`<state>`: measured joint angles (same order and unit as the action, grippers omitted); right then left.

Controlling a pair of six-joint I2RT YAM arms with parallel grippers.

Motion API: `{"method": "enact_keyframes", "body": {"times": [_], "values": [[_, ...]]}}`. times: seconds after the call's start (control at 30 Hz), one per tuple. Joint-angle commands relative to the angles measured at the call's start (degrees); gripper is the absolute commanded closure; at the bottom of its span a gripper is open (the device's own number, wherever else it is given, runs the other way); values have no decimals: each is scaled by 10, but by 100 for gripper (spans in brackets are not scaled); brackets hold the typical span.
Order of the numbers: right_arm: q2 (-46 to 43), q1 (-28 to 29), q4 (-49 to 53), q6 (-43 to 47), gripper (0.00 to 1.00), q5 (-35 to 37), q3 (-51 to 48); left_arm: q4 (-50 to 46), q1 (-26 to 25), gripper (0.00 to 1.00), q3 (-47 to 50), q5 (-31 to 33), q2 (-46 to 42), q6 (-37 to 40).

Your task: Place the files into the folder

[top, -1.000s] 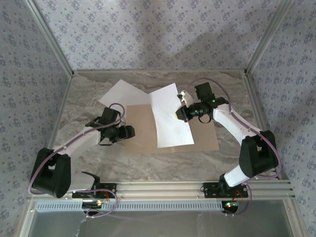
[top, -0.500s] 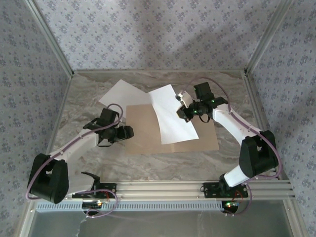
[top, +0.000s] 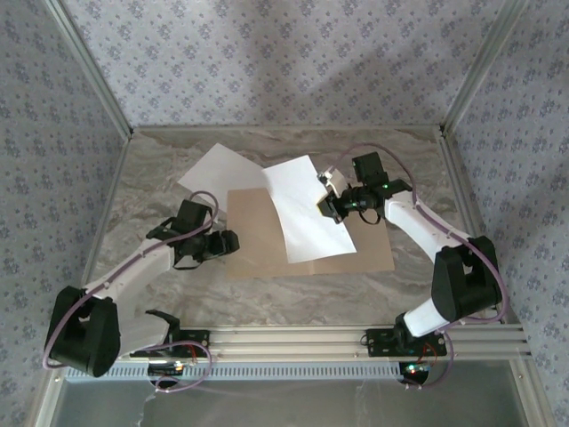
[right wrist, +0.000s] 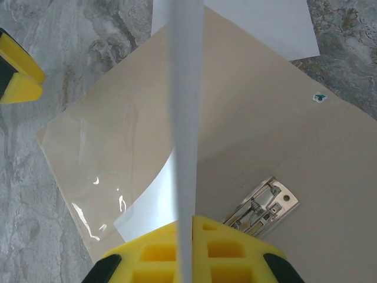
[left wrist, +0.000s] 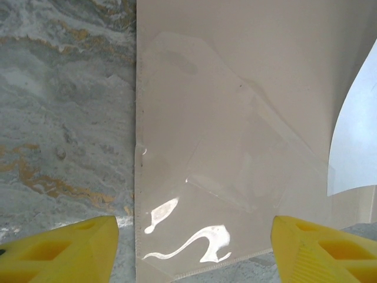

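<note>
A tan cardboard folder (top: 253, 245) lies open and flat in the middle of a grey marble-patterned table (top: 160, 178). Its silver metal clip (right wrist: 262, 206) shows on the inside beside the centre fold. The right gripper (top: 328, 204) has its yellow fingers (right wrist: 218, 250) clenched on one edge of a white paper sheet (top: 300, 209), holding it lifted above the folder. From the right wrist camera this sheet appears nearly edge-on, and its free part curves down toward the folder's left half; I cannot tell whether it touches. A second white sheet (top: 216, 171) lies flat on the table at the folder's far left corner, with one corner hidden beneath the folder or the lifted sheet. The left gripper (top: 228, 242) hangs at the folder's left edge with its yellow fingers (left wrist: 65, 250) spread apart and nothing between them, one over the marble and the other over the cardboard. A clear, glossy plastic pocket (left wrist: 224, 177) covers the near corner of that half of the folder.
</note>
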<state>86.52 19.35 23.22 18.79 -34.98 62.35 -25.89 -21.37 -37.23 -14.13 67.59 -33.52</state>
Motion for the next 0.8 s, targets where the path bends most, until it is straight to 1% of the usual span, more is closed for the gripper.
{"method": "enact_keyframes", "body": {"times": [0.0,0.17,0.4,0.77], "values": [[-13,-10,-32,-14,100,-29,-17,-13,4,31,7,-5,-16,-8],[-8,-17,-45,-20,100,-45,-26,-16,4,31,10,-5,-23,-11],[10,-22,-104,-54,100,-80,-51,-20,4,31,11,-1,-24,-15],[47,-21,-141,-76,100,-113,-67,-23,4,31,12,2,-30,-12]]}}
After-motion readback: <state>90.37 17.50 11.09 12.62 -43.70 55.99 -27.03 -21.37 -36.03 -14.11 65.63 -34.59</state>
